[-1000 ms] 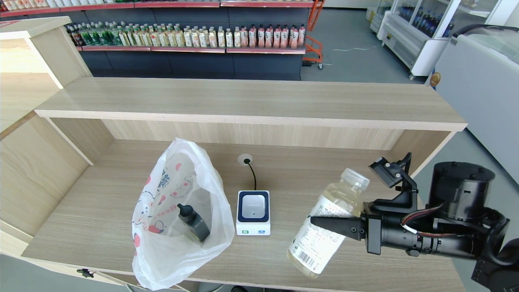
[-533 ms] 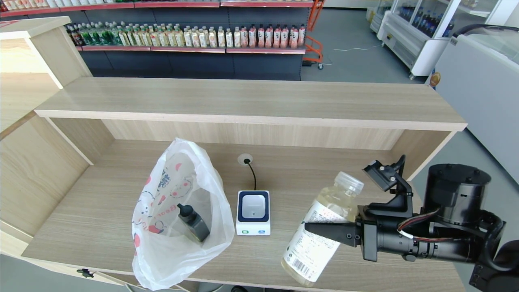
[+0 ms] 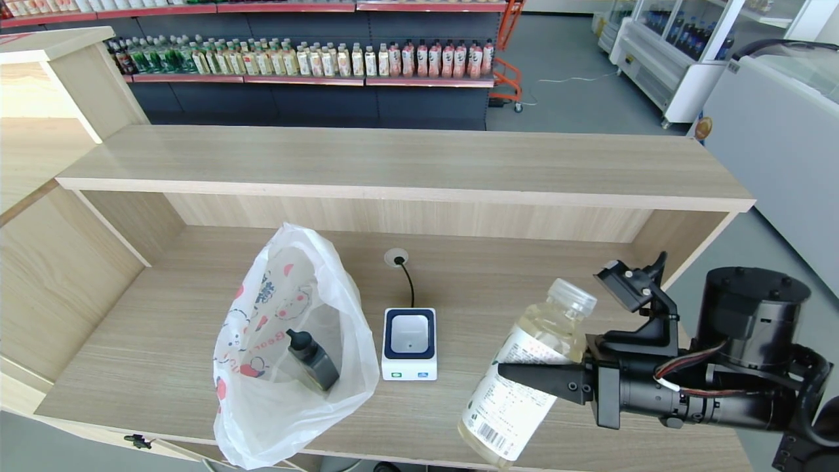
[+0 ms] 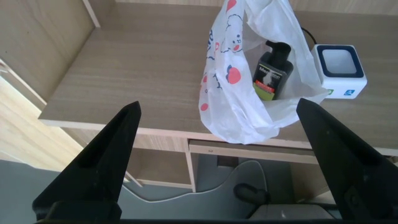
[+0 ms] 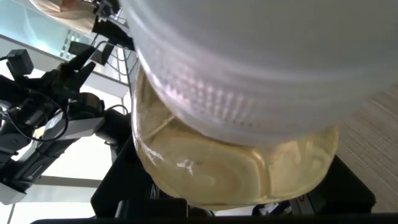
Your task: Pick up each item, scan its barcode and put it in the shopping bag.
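The right hand [image 3: 524,375] is closed on the bottle [image 3: 518,406], gripping it across the upper part of its label; the bottle is tilted, with its pale cap [image 3: 573,295] up and away and its base down toward the near edge of the desk [image 3: 164,341]; it holds pale yellow liquid, and a barcode near the base faces the head camera. The left hand [image 4: 219,106] is spread wide with nothing between its fingers, off the near edge of the desk by the bag [image 3: 262,393]. The scanner [image 3: 409,343] sits on the desk between bag and bottle, just beside the bag and apart from the bottle; its cable [image 3: 408,282] runs back to a hole in the desk. The bag stands open; a dark bottle [image 3: 313,360] lies inside it.
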Robot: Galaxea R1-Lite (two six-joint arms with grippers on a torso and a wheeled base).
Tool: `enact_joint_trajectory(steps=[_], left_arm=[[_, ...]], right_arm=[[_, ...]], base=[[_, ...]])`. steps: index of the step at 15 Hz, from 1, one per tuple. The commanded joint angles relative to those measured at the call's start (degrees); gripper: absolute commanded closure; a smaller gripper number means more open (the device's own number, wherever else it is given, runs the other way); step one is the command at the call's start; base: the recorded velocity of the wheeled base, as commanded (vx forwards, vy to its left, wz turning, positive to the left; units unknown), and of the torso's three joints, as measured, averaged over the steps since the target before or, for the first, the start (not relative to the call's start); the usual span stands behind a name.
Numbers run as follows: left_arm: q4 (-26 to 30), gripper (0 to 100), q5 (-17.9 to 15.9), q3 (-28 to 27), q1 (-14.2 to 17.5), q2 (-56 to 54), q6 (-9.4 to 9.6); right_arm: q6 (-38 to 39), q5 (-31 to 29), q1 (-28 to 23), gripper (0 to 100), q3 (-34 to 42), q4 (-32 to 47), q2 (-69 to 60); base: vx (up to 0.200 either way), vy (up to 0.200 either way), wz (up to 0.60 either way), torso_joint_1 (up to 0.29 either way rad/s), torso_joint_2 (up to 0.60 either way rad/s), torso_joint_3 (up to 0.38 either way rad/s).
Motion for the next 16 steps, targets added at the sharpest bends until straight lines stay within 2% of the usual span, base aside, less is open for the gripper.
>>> enact_joint_trajectory(steps=[1,4,6,9,10,13,14,15,16], left_arm=[[0.0,0,0.0,0.0,0.0,0.0,0.00],[0.0,0,0.0,0.0,0.0,0.0,0.00],[0.0,0,0.0,0.0,0.0,0.0,0.00],[0.0,0,0.0,0.0,0.0,0.0,0.00],[0.0,0,0.0,0.0,0.0,0.0,0.00],[0.0,0,0.0,0.0,0.0,0.0,0.00],[0.0,0,0.0,0.0,0.0,0.0,0.00],[0.0,0,0.0,0.0,0.0,0.0,0.00],[0.0,0,0.0,0.0,0.0,0.0,0.00]], right_arm=[[0.0,0.0,-0.1,100,0.6,0.0,-0.9],[-1.0,-0.2,-0.2,100,1.0,0.0,-2.3],[-7.8,-3.6,-2.3,100,1.7,0.1,-4.6],[-27.4,-14.8,-13.2,100,2.8,5.8,-10.1],[-36.5,-20.1,-18.9,100,3.0,10.1,-12.7],[-50.3,-22.1,-27.6,100,3.8,12.6,-16.3],[-57.6,-21.9,-29.3,100,3.6,12.7,-16.7],[-61.4,-21.9,-29.5,100,3.7,12.7,-16.7],[-68.6,-21.6,-29.5,100,3.6,12.7,-16.8]], base=[[0.000,0.000,0.00,0.000,0.00,0.000],[0.000,0.000,0.00,0.000,0.00,0.000],[0.000,0.000,0.00,0.000,0.00,0.000],[0.000,0.000,0.00,0.000,0.00,0.000],[0.000,0.000,0.00,0.000,0.00,0.000],[0.000,0.000,0.00,0.000,0.00,0.000],[0.000,0.000,0.00,0.000,0.00,0.000],[0.000,0.000,0.00,0.000,0.00,0.000],[0.000,0.000,0.00,0.000,0.00,0.000]])
